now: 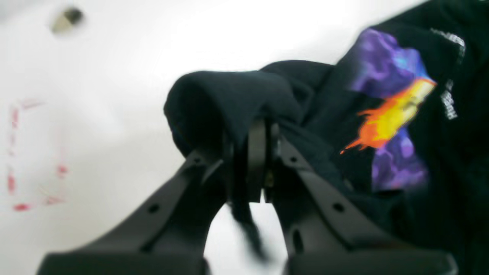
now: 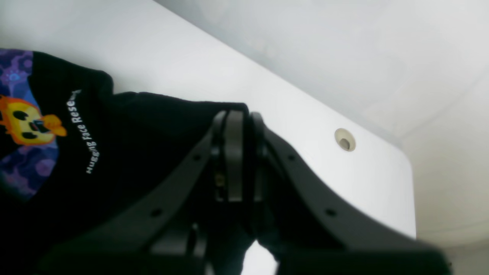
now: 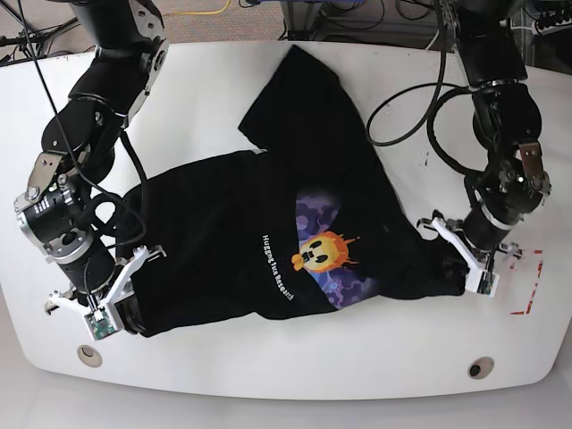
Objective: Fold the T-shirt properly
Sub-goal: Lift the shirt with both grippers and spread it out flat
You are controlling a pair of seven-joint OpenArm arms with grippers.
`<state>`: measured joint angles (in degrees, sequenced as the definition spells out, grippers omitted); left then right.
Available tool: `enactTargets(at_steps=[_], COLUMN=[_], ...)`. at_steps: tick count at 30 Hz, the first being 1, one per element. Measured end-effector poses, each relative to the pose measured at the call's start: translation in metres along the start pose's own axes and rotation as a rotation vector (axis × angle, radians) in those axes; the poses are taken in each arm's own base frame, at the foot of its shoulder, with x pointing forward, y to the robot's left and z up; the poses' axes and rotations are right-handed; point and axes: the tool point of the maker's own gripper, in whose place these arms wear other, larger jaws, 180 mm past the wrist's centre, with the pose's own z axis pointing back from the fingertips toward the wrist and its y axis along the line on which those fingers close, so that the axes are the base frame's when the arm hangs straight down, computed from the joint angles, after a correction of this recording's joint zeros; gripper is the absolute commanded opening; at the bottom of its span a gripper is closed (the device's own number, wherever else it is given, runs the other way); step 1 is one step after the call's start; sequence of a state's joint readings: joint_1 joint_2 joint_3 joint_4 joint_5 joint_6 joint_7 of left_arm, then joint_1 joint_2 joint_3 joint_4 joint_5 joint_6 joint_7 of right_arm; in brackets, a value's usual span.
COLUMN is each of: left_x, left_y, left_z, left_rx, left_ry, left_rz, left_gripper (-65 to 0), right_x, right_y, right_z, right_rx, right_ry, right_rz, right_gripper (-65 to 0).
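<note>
Clamped shut: left pincer [image 1: 255, 160] and right pincer [image 2: 238, 152], each pinching an edge of the large black soft cloth T-shirt [image 3: 268, 214]. Beyond and between them, held up print-up over the white table [image 3: 375, 357]. Best lifted evenly, both corners kept level.

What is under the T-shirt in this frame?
The T-shirt is held up print-up over the white table, which shows all around it. Both the left gripper and the right gripper pinch its edges. Whatever lies beneath the cloth itself is covered.
</note>
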<state>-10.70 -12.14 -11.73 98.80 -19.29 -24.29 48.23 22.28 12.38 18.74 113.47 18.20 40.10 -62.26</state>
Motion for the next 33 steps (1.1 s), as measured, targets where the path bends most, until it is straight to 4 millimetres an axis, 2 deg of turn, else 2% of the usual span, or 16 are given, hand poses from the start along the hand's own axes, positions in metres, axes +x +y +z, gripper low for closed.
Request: enactTargets(at_steps=[10, 13, 17, 24, 27, 33], left_x=[0.058, 0.083, 0.113, 0.146, 0.158, 0.174], left_y=[0.008, 0.011, 0.012, 0.030, 0.036, 0.059], left_z=[-0.002, 0.001, 0.010, 0.031, 0.039, 0.050], left_rx=[0.020, 0.031, 0.042, 0.113, 0.134, 0.181], left_ry=[-0.069, -0.123, -0.190, -0.211, -0.234, -0.260], left_rz=[-0.044, -0.062, -0.091, -0.158, -0.178, -0.182], left_gripper=[-64.8, -64.8, -64.7, -64.5, -64.4, -64.4], right_x=[0.024, 0.039, 0.055, 0.068, 0.072, 0.058], right_y=[-0.029, -0.040, -0.052, -0.080, -0.088, -0.103], right_z=[-0.008, -0.009, -0.008, -0.002, 0.003, 0.012], right_rx=[-0.032, -0.046, -0.064, -0.120, -0.141, -0.185], right_ry=[-0.014, -0.044, -0.077, -0.069, -0.073, -0.031], right_rz=[0.032, 0.042, 0.057, 0.072, 0.080, 0.081], right_gripper=[-64.0, -64.0, -63.9, -63.9, -64.0, -64.0])
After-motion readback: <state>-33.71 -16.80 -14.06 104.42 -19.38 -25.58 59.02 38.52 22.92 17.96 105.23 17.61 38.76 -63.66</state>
